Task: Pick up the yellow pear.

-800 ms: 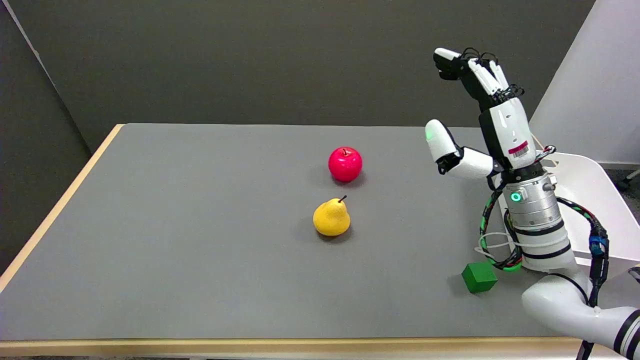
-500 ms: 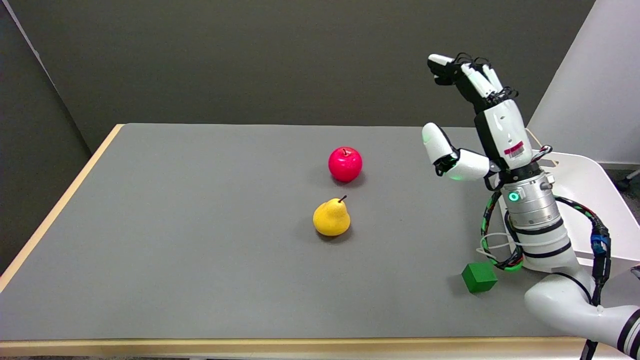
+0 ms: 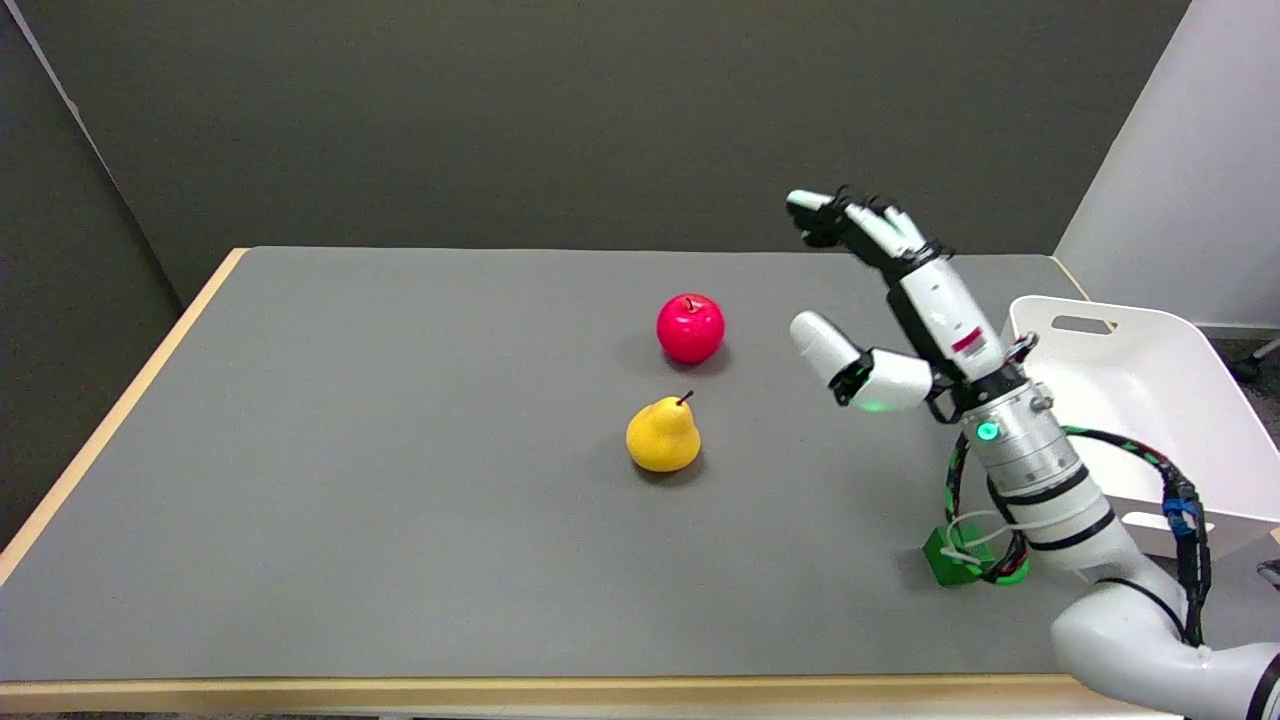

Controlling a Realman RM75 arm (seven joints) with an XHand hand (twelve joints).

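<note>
A: Where is the pear (image 3: 663, 435) sitting?

B: I'm seeing it upright on the grey table (image 3: 400, 450), near the middle, stem tilting up to the right. The apple (image 3: 690, 328) is sitting just behind it, apart from it.

A: And your right hand (image 3: 885, 300)?

B: I'm holding it in the air, to the right of both fruits and well apart from the pear. Its fingers (image 3: 850, 218) are stretching up and to the left, the thumb (image 3: 825, 345) is sticking out lower down toward the fruits, and there is a wide gap between them. It is spread and carrying nothing.

A: Anything else near the arm?

B: A green cube (image 3: 950, 560) is lying on the table by the near right edge, partly hidden behind the forearm and its cables. A white bin (image 3: 1130, 350) is standing at the table's right side, behind the arm. A green light is glowing on the wrist, and another on the base of the thumb.
</note>
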